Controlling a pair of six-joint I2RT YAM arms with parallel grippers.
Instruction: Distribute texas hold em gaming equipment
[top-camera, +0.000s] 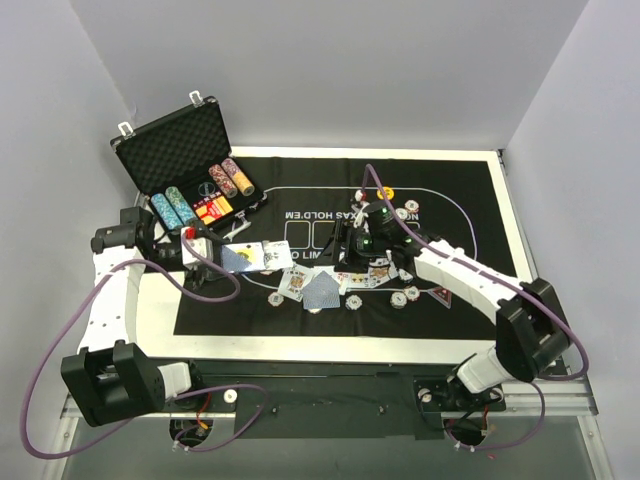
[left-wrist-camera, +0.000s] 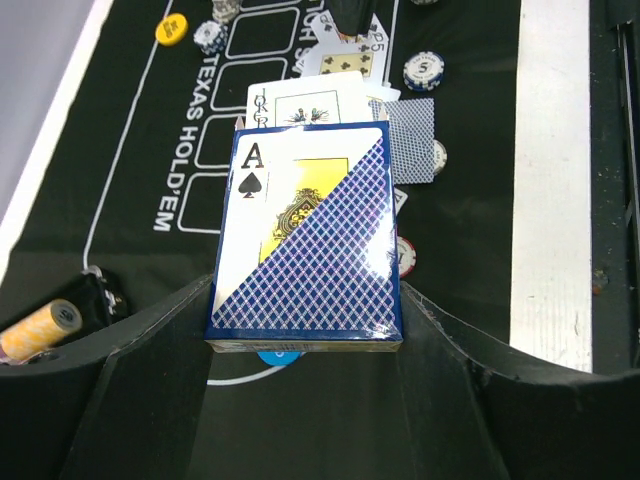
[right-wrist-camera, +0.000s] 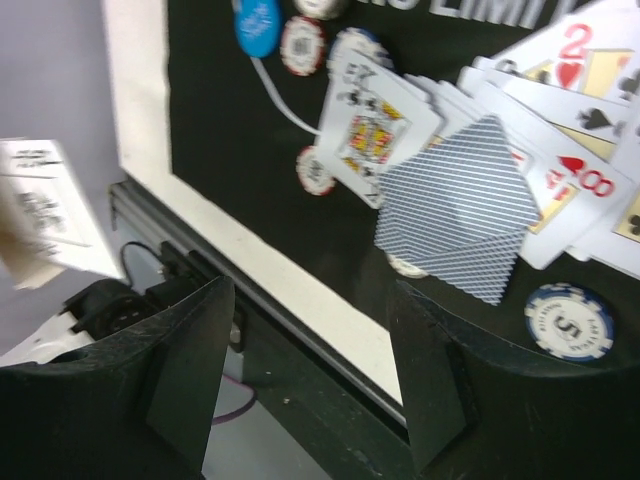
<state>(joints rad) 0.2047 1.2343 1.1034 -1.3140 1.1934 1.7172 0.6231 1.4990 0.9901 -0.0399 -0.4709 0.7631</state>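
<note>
My left gripper (left-wrist-camera: 303, 345) is shut on a blue-backed card deck box (left-wrist-camera: 305, 240) with an ace of spades on it, held above the black mat; in the top view the gripper (top-camera: 212, 252) and box (top-camera: 243, 258) are at the mat's left side. A blue disc button (left-wrist-camera: 278, 355) shows under the box. My right gripper (right-wrist-camera: 310, 370) is open and empty, above loose cards (right-wrist-camera: 460, 200) and chips (right-wrist-camera: 568, 320); in the top view it (top-camera: 357, 245) is mid-mat. Loose cards (top-camera: 322, 290) and chips (top-camera: 275, 298) lie on the mat. A yellow button (top-camera: 384, 194) lies farther back.
The open black case (top-camera: 185, 165) stands at the back left with chip stacks (top-camera: 172, 210) in it. The black felt mat (top-camera: 470, 200) covers the white table. The table's near edge and metal rail (right-wrist-camera: 290, 300) show under my right gripper.
</note>
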